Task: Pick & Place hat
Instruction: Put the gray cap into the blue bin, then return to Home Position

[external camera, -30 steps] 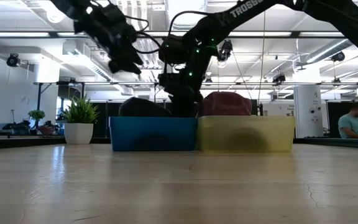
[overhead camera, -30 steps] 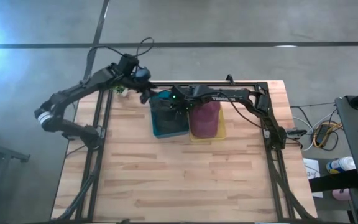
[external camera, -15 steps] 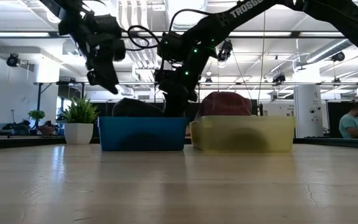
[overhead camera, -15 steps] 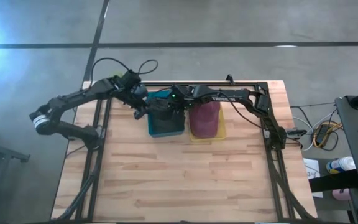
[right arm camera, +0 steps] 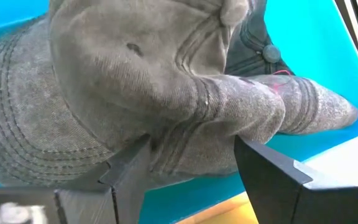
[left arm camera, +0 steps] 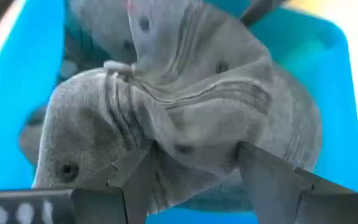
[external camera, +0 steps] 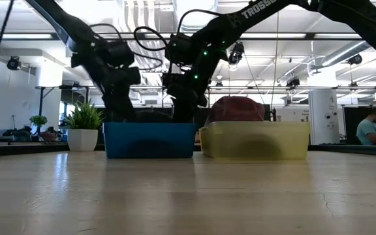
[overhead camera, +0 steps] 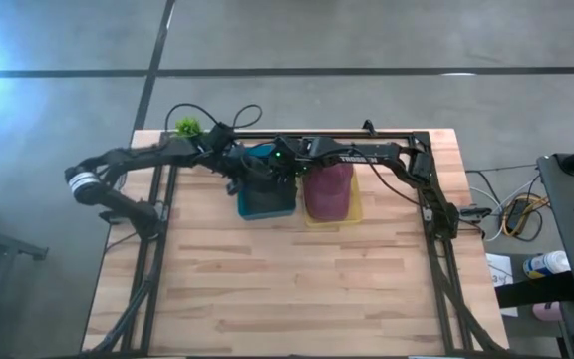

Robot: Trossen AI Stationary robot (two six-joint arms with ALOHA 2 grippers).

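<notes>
Both arms reach down into blue bin (overhead camera: 267, 199); left gripper (left arm camera: 191, 165) and right gripper (right arm camera: 188, 158) each spread, straddling grey hat (left arm camera: 185, 106).

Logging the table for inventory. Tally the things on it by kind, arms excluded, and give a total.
Plastic bins: 2, a blue bin and a yellow bin
Fabric hats: 2, a grey hat and a maroon hat
Potted green plants: 1
Total: 5
</notes>
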